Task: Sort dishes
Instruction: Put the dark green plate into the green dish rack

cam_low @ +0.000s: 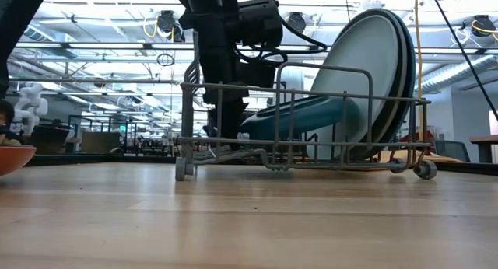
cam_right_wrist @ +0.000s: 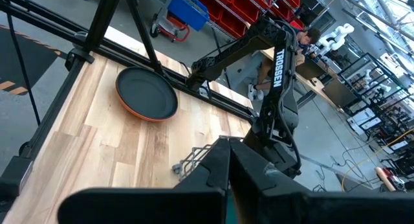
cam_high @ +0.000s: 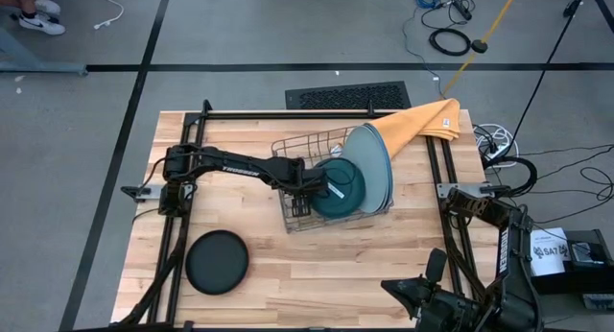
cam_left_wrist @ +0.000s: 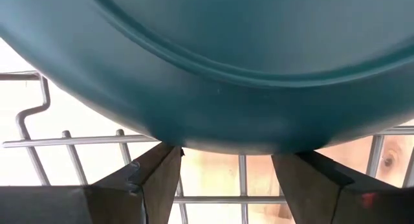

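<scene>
While left gripper [cam_high: 321, 185] reaches into wire dish rack [cam_high: 305, 148], fingers [cam_left_wrist: 155, 179] spread wide, dark teal plate [cam_high: 338, 187] sits directly ahead between them, rim at fingertips; firm grip not confirmed. Plate: glossy, round, raised rim ring, tilted against large pale plates [cam_high: 372, 167] upright beyond. Black plate [cam_high: 216, 262] well left of gripper, flat on table [cam_high: 326, 265]. Right gripper [cam_right_wrist: 229, 162] closed, parked at table edge
</scene>
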Controlling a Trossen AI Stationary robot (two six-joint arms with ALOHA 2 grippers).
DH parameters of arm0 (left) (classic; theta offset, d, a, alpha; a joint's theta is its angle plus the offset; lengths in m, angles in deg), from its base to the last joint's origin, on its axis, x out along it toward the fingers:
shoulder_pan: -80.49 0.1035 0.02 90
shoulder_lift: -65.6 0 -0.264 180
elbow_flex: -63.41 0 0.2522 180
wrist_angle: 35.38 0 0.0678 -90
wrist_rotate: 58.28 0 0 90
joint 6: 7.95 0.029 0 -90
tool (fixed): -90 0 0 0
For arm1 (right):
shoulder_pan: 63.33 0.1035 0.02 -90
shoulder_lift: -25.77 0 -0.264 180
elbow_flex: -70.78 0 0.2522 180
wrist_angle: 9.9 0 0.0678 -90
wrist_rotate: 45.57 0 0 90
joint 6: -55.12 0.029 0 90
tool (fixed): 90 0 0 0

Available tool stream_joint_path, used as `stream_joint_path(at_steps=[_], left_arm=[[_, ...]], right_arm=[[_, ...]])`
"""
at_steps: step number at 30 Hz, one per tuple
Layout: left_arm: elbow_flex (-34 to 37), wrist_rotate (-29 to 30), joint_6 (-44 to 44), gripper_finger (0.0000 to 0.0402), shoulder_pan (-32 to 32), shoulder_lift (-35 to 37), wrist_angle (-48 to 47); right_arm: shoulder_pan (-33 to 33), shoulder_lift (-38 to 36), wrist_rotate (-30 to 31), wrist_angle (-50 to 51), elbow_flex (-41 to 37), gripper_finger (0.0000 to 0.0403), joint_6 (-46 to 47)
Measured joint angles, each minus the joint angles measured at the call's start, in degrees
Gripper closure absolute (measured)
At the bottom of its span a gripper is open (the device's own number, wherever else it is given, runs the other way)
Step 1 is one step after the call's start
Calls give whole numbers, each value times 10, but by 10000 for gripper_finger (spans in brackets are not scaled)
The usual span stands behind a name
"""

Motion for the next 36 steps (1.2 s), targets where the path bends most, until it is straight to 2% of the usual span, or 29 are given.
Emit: stream_joint_path(at_steps=[13, 22, 36], left_arm=[[-3, 22, -7, 162, -7, 16, 55], [-2, 26, -5, 162, -11, 34, 59], [-2, 15, -3, 162, -10, 19, 49]], right_arm=[[0, 0, 0, 0, 0, 403, 1], [0, 0, 0, 0, 0, 403, 2], [-3, 0, 0, -4, 0, 403, 2]])
